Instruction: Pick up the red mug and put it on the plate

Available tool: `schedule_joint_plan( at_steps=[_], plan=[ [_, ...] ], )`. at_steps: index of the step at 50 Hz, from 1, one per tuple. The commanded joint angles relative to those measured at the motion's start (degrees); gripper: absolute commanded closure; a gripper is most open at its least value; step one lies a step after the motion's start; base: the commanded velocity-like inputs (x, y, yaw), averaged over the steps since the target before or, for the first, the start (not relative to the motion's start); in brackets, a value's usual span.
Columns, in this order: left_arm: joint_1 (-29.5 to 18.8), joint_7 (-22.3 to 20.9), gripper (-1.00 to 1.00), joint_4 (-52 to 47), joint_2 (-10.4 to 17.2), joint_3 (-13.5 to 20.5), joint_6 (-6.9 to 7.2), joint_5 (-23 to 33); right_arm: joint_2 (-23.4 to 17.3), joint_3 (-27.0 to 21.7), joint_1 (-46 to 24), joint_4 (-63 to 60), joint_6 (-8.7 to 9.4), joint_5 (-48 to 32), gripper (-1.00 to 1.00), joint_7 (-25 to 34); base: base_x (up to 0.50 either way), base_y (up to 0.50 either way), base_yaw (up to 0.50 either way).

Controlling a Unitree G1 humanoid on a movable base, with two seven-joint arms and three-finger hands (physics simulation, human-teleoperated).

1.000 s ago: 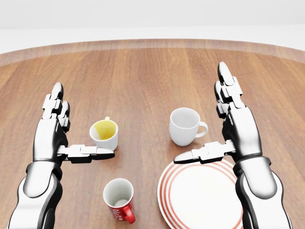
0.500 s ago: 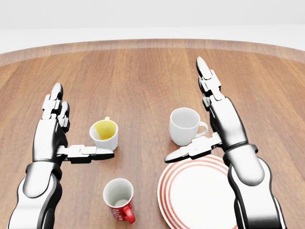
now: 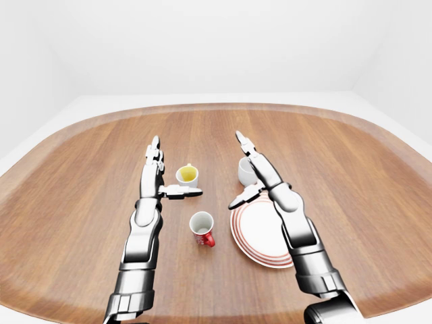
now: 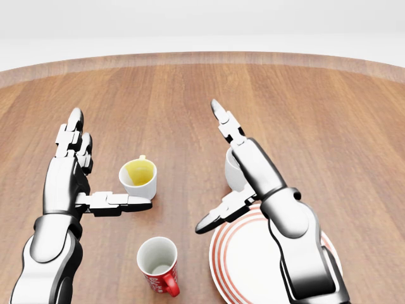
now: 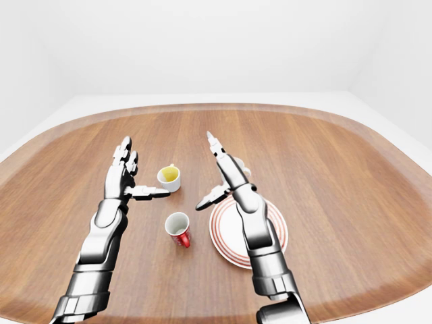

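Observation:
The red mug (image 4: 159,269) with a white inside stands upright near the bottom of the head view, handle toward the bottom right. The red-striped white plate (image 4: 247,269) lies just right of it, apart from it. My right hand (image 4: 209,166) is open with fingers spread, above the plate's upper left rim and in front of a white mug. It is up and right of the red mug and does not touch it. My left hand (image 4: 112,161) is open, up and left of the red mug, holding nothing.
A white mug with a yellow inside (image 4: 139,177) stands by my left thumb. A plain white mug (image 4: 231,170) is partly hidden behind my right hand. The round wooden table (image 4: 190,88) extends well past these things toward the top.
My right hand has swung left, from right of the white mug to in front of it, over the plate's upper left rim. The left arm and the mugs have not moved.

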Motion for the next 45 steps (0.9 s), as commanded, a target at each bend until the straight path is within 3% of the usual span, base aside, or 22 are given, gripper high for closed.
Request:
schedule_joint_plan(
  at_steps=[1,45],
  plan=[
    [0.03,-0.04,-1.00,-0.23,-0.05,-0.04,0.00,0.03,2.28,2.35,-1.15,4.38,0.00,-4.93,-1.00,1.64,0.00,0.00,0.00],
    [0.17,-0.16,-1.00,-1.08,-0.39,-0.46,0.00,0.46,9.13,6.81,-5.37,25.05,0.00,-13.33,-1.00,0.68,0.00,0.00,0.00]
  ],
)
